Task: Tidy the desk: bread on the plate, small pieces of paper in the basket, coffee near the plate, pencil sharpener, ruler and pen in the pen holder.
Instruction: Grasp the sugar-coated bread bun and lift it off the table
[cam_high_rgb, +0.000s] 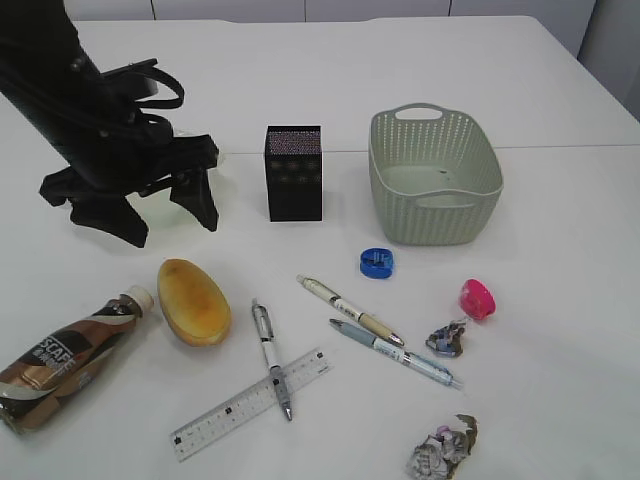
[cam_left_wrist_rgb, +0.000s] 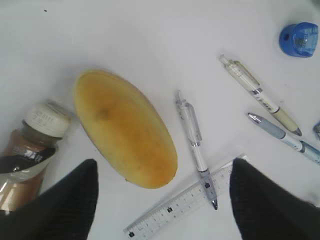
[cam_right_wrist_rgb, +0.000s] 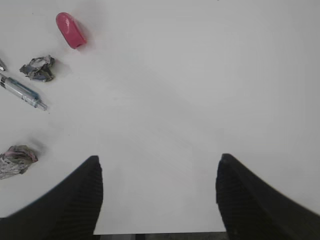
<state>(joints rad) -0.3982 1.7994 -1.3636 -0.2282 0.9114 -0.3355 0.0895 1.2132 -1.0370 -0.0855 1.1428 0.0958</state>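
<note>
My left gripper (cam_high_rgb: 168, 215) is open and empty, hovering behind the oval golden bread (cam_high_rgb: 193, 300). In the left wrist view the jaws (cam_left_wrist_rgb: 162, 172) frame the near end of the bread (cam_left_wrist_rgb: 125, 130), with the coffee bottle (cam_left_wrist_rgb: 27, 150) on the left. A clear ruler (cam_high_rgb: 250, 402) lies under a grey pen (cam_high_rgb: 270, 355). Two more pens (cam_high_rgb: 350, 310) (cam_high_rgb: 395, 352) lie to the right. A blue sharpener (cam_high_rgb: 377, 261) and a pink sharpener (cam_high_rgb: 477, 298) lie near two crumpled papers (cam_high_rgb: 450, 338) (cam_high_rgb: 443, 448). My right gripper (cam_right_wrist_rgb: 157, 162) is open over bare table. The plate is largely hidden behind my left arm.
A black pen holder (cam_high_rgb: 294, 172) stands at centre back. A grey-green basket (cam_high_rgb: 480, 190) stands to its right. The coffee bottle (cam_high_rgb: 70, 355) lies on its side at the front left. The table's front edge shows just below my right jaws.
</note>
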